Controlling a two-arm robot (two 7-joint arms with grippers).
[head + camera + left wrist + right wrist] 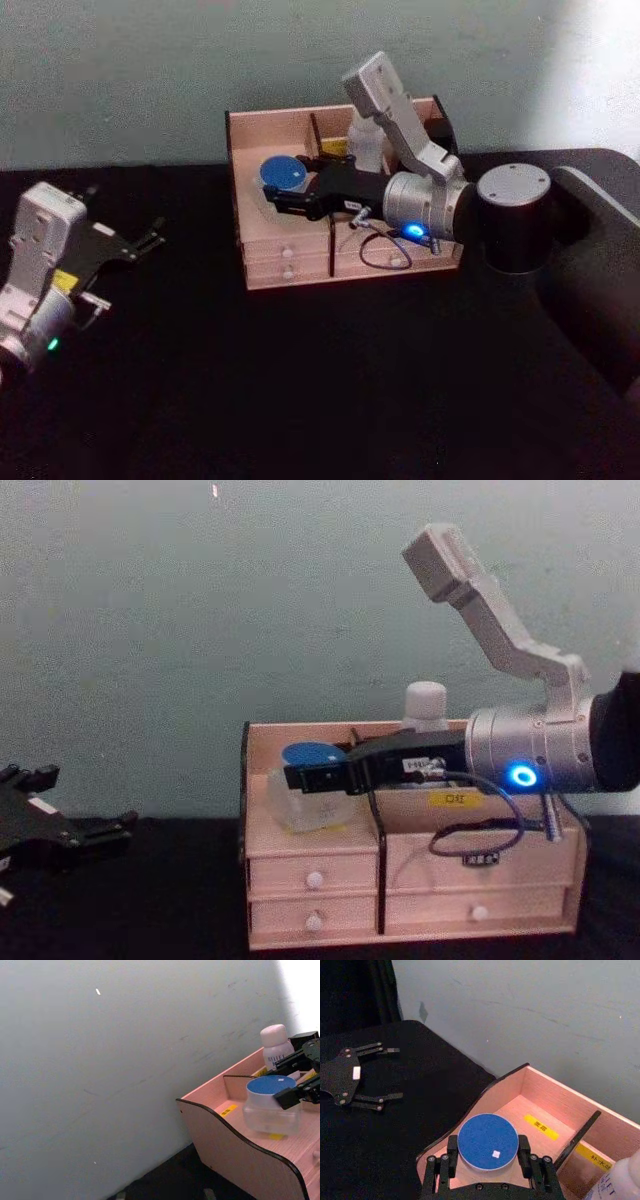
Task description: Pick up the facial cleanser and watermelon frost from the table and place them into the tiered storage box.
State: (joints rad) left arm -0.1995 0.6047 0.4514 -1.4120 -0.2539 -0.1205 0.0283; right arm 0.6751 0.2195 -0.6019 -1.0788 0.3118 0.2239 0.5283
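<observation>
A black table (300,400) stands before a plain grey-green wall (120,70).

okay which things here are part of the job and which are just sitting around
Job:
watermelon frost, between the right gripper fingers, in the tiered storage box
facial cleanser, already in the box

Around:
left gripper, open, idle over the black table

The right arm reaches forward, its pincer (285,195) closed on the blue-lidded jar. Well to its left, the left pincer (150,238) rests with fingers parted.
</observation>
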